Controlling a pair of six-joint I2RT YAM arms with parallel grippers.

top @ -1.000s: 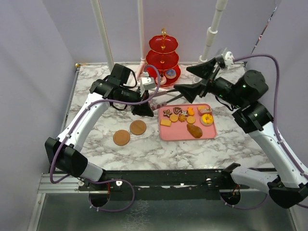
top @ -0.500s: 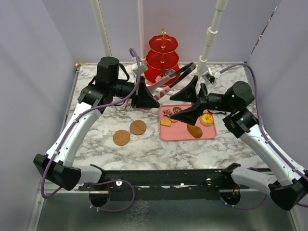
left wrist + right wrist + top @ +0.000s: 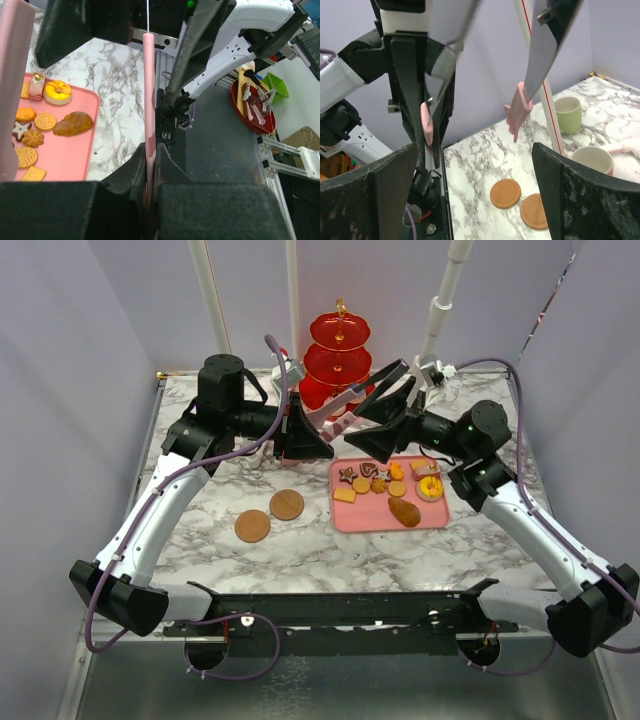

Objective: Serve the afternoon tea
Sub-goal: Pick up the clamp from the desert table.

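Now we are pinching pink tongs (image 3: 149,90) in our left jaws, while our right jaws are gaping wide just beside them, over the worktop (image 3: 300,540).

The left gripper (image 3: 308,432) and right gripper (image 3: 352,425), with pink tongs (image 3: 335,405), meet at upper centre and bar the red stand (image 3: 338,360). The pink tray (image 3: 437,517) fills centre right. The table (image 3: 320,550) is open at lower left, around the coasters (image 3: 287,505).

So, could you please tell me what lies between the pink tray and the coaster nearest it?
Nothing does: in the top external view, only bare marble table separates that coaster from the pink tray.
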